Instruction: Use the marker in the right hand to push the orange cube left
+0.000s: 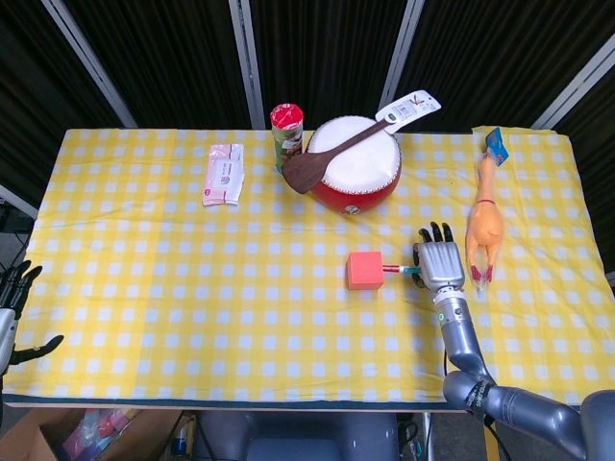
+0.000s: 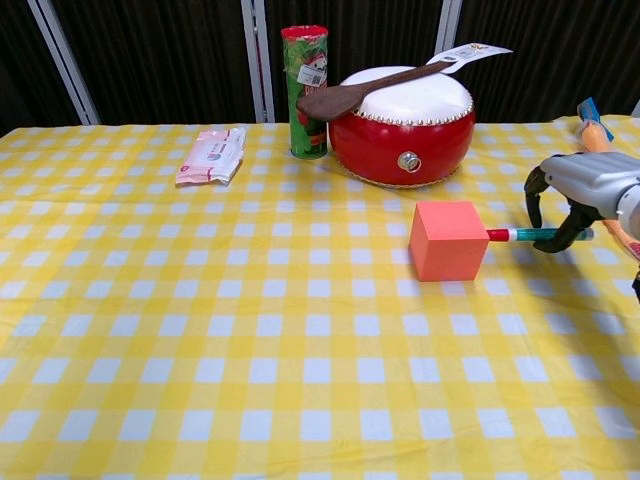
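So, far off to the left of the working hand, the left hand (image 1: 17, 312) hangs off the counter (image 1: 144, 288) edge, fingers spread, holding nothing. Nothing going on there.

The orange cube (image 2: 448, 240) sits on the checked cloth just left of the right hand, in front of the red drum (image 2: 405, 123). It looks like a foam or light plastic block: flat faces, sharp edges, sitting square. My guess is it's light and stiff, so it should slide rather than squash, though the cloth could drag or bunch under it. A push landing high or off-centre would probably tip or spin it, so low and mid-face on its right side looks like the spot to press.

The marker (image 2: 528, 235) lies roughly level, red tip touching or just about touching that right face, a bit above halfway up from the chest view.

The right hand (image 2: 575, 195) pinches the marker's far end, fingers curled around it. The rubber chicken (image 1: 482, 229) lies just beyond, on its right.
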Action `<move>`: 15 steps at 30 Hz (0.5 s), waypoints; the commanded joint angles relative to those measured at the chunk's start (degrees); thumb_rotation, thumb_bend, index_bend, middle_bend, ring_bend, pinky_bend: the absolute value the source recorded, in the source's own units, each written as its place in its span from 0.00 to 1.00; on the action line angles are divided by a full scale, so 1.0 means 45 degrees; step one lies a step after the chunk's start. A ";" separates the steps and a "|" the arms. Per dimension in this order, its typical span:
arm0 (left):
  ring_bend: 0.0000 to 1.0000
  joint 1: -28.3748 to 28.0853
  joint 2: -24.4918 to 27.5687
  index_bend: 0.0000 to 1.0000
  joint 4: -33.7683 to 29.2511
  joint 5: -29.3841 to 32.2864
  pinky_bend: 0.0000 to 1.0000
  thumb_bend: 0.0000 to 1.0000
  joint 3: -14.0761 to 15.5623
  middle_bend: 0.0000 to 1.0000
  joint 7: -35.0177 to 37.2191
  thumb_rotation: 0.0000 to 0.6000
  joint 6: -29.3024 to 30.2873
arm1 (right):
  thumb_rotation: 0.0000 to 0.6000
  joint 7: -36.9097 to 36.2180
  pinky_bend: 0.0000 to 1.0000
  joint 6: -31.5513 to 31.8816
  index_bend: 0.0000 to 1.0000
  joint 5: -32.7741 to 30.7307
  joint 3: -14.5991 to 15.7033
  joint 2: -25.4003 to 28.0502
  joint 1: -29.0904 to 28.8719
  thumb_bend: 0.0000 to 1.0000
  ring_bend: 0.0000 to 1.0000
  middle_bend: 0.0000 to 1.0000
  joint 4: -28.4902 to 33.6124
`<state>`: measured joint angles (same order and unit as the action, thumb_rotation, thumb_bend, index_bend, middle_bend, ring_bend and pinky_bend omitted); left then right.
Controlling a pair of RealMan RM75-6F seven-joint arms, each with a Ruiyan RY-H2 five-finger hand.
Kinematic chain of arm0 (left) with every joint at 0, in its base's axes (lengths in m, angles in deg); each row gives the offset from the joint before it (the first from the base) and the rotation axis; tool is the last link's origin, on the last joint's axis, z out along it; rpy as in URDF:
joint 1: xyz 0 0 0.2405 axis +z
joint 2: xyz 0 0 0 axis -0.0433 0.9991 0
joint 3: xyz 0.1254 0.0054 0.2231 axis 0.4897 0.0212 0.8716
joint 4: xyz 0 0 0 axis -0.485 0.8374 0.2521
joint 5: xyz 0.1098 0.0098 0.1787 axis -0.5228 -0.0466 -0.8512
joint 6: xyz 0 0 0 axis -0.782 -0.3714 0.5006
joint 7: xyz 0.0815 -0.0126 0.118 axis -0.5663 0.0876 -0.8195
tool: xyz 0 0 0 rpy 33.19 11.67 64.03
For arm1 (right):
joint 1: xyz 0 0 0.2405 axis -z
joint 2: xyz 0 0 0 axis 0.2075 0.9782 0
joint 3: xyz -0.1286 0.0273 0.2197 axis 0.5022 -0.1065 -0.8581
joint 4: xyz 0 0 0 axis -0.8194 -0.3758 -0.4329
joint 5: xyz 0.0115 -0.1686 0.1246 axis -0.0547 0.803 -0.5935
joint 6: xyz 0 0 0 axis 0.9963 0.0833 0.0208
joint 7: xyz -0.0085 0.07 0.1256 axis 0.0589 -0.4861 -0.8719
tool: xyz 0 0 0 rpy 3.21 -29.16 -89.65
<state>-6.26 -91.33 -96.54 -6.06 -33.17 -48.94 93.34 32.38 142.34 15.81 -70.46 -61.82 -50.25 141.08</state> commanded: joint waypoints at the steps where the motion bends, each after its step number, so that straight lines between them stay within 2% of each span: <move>1: 0.00 -0.0016 0.0020 0.00 -0.0007 -0.0022 0.00 0.00 0.0022 0.00 0.0044 1.00 -0.0043 | 1.00 0.0083 0.00 -0.0066 0.69 -0.0034 0.0020 -0.0217 -0.0122 0.46 0.00 0.21 -0.0161; 9: 0.00 -0.0058 0.0046 0.00 -0.0061 -0.0006 0.00 0.00 0.0036 0.00 0.0092 1.00 -0.0145 | 1.00 0.0119 0.00 0.0090 0.69 0.0179 -0.0022 -0.0626 -0.0339 0.46 0.00 0.21 -0.0117; 15: 0.00 -0.0081 0.0051 0.00 -0.0054 0.0037 0.00 0.00 0.0029 0.00 0.0082 1.00 -0.0193 | 1.00 0.0471 0.00 0.0396 0.69 0.0287 0.0010 -0.0855 -0.0486 0.46 0.00 0.21 0.0557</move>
<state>-6.62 -91.10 -96.79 -5.90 -33.03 -48.57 92.47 33.88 143.59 17.05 -70.51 -65.27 -52.23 142.71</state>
